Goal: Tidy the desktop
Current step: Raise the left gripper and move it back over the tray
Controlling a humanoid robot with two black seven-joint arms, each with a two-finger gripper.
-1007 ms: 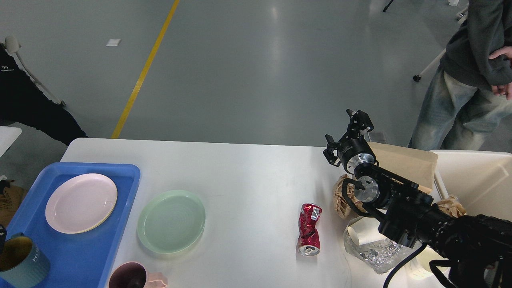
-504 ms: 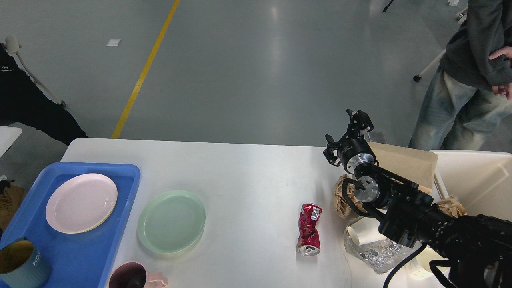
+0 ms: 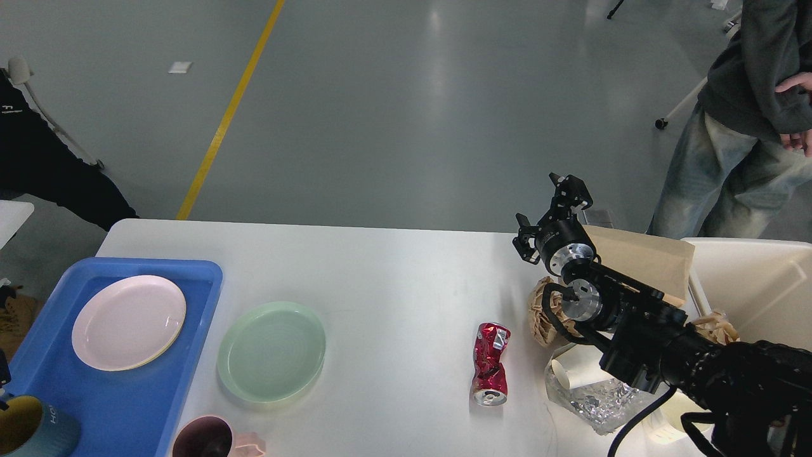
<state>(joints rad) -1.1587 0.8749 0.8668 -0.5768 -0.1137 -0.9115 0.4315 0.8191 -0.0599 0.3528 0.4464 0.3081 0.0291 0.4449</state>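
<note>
The white table (image 3: pixel 393 279) spreads below the right arm's fingers (image 3: pixel 550 214), which hover spread apart and empty above its far right edge. At the near left corner, a blue mug (image 3: pixel 35 431) shows partial lettering, unreadable.

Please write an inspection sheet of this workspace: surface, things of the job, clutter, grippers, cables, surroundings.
Surface: white desktop, partly cluttered.
Job's things: pink plate in blue tray; teal mug at the tray's near corner; green plate and dark pink mug on the desktop.
Clutter: crushed red can, crumpled brown paper, paper cup, foil wrapper, brown paper bag, beige bin.
Grippers: right gripper open, empty, raised; left only just in view at the left edge.
Cables: black cable beneath the right arm.
Surroundings: person standing far right; yellow floor line.
</note>
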